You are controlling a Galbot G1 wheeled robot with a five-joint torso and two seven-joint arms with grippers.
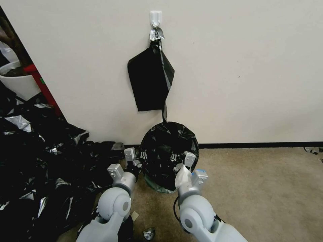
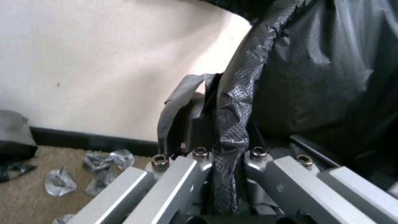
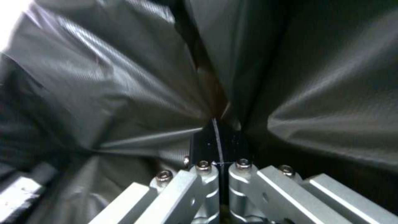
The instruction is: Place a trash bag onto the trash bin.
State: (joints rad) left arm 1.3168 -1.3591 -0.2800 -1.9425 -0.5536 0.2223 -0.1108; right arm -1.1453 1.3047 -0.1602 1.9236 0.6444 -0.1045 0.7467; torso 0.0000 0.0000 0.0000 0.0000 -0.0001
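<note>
On the trash bag, both grippers' fingers pinch film.

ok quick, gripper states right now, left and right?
Left gripper: shut on the trash bag, film pinched between its fingers.
Right gripper: shut on the trash bag, film bunched at its fingertips.

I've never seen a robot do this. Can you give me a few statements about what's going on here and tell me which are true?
1. Both grippers, left gripper and right gripper, are shut on the trash bag. True.
2. The bag lies flat on the carpet. False: it is held up, spread between the two grippers, by the wall.
3. A black bundle hangs from a wall hook. True.
4. The floor is bare tile. False: it is beige carpet.
</note>
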